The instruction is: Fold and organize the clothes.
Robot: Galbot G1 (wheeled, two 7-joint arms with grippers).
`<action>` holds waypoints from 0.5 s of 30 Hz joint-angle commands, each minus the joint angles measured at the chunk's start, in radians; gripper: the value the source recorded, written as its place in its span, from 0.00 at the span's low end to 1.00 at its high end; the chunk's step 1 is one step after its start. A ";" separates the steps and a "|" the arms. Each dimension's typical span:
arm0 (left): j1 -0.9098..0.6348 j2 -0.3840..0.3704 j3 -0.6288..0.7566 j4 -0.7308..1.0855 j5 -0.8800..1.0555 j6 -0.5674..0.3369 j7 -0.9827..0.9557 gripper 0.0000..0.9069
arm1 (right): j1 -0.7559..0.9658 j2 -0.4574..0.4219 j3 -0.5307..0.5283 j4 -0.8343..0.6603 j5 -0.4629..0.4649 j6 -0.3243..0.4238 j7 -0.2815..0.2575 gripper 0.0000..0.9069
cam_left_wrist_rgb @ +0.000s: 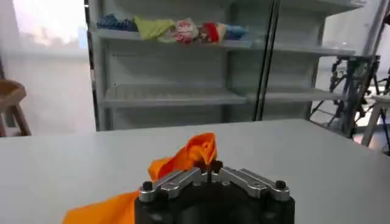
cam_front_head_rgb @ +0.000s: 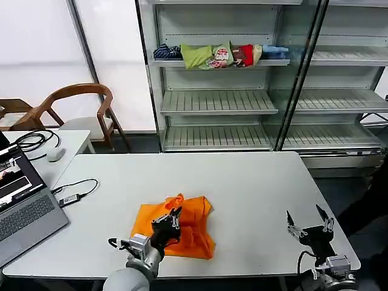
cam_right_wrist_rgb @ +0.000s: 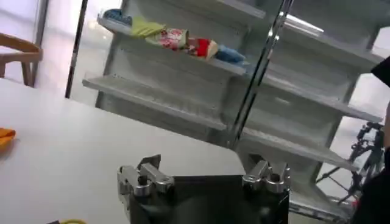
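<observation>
The orange T-shirt point(cam_front_head_rgb: 188, 227) lies crumpled in a rough fold on the white table point(cam_front_head_rgb: 254, 182), near its front edge and left of centre. My left gripper point(cam_front_head_rgb: 170, 219) sits over the shirt's near left part, shut on a pinch of orange cloth. In the left wrist view that gripper point(cam_left_wrist_rgb: 208, 168) has its fingertips pressed together on the T-shirt point(cam_left_wrist_rgb: 192, 153), whose cloth rises in a peak beyond them. My right gripper point(cam_front_head_rgb: 310, 219) hovers open over bare table at the front right, apart from the shirt. The right gripper point(cam_right_wrist_rgb: 207, 170) holds nothing between its spread fingers.
A laptop point(cam_front_head_rgb: 24, 209) and a cabled adapter point(cam_front_head_rgb: 68, 199) lie at the table's left end. Behind stands a shelf unit point(cam_front_head_rgb: 218, 103) with green, red and blue garments point(cam_front_head_rgb: 221, 56) in a row. A wooden chair point(cam_front_head_rgb: 79, 106) stands at back left.
</observation>
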 commanded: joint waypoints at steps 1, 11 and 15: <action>-0.057 -0.027 0.057 0.075 0.014 -0.023 0.012 0.01 | -0.008 -0.001 0.012 0.001 0.002 0.000 0.000 1.00; -0.060 -0.042 0.097 0.085 0.016 -0.021 0.028 0.66 | -0.002 -0.002 0.011 -0.004 0.002 -0.002 0.000 1.00; -0.071 -0.047 0.094 0.113 0.013 -0.047 0.038 1.00 | -0.002 -0.002 0.012 -0.004 0.004 -0.001 0.000 1.00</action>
